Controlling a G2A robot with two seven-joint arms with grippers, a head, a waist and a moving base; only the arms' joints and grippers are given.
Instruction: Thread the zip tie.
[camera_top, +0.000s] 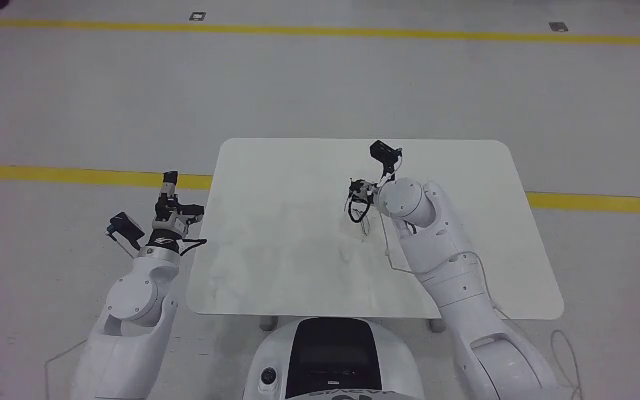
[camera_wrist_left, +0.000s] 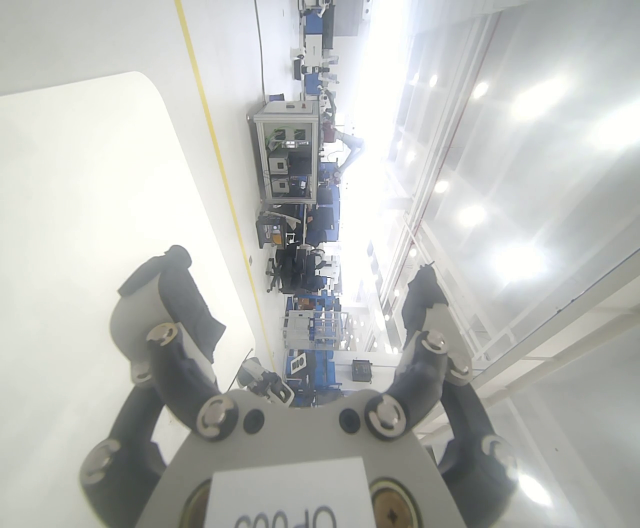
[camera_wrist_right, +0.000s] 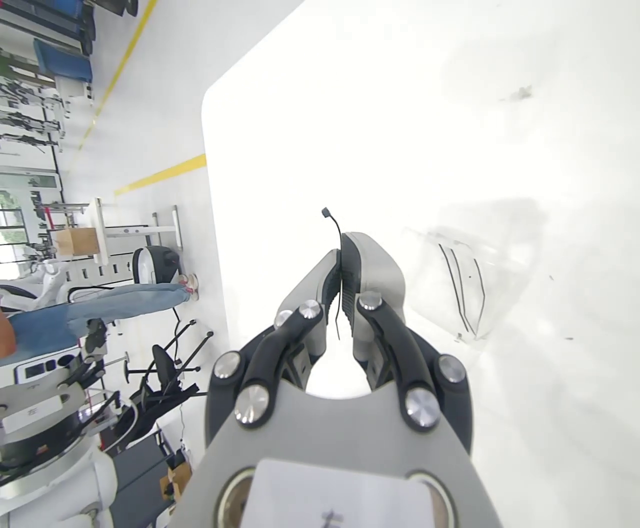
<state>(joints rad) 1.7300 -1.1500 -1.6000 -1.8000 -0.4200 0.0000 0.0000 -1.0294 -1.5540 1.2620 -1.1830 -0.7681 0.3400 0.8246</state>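
Right claw (camera_wrist_right: 341, 255): closed on a black zip tie (camera_wrist_right: 334, 235), held above the white surface (camera_wrist_right: 400, 100), mid-surface toward the right side.
- The strap is pinched between the pads.
- The head end sticks out beyond the fingertips; the tail hangs free behind the pads, toward the wrist.

Left claw (camera_wrist_left: 300, 290): open and holding nothing, fingers (camera_wrist_left: 172, 285) spread wide. It sits at the left edge of the surface, well apart from the right claw.

Clear bag (camera_wrist_right: 465, 285): lies flat on the surface just beside the right claw, with a few more black ties inside.

Judgement: threading not yet begun; tail and head are not near each other.

Risks from here:
- The strap is thin and the grip narrow, so a sideways pull from the left claw could rotate or slide the tie out of the pads.
- The free tail is short and curved, so it may flex away and miss the head slot.
- The head faces away from the left arm, so some reorientation is probably needed, with a risk of dropping the tie.
- A low approach could snag the bag.

Views:
- The right wrist view resolves the tie, its head and the pad contact, and the ties in the bag.
- The top view instead gives the spacing of the two arms over the surface.
- The left wrist view confirms the gap between the left fingers.
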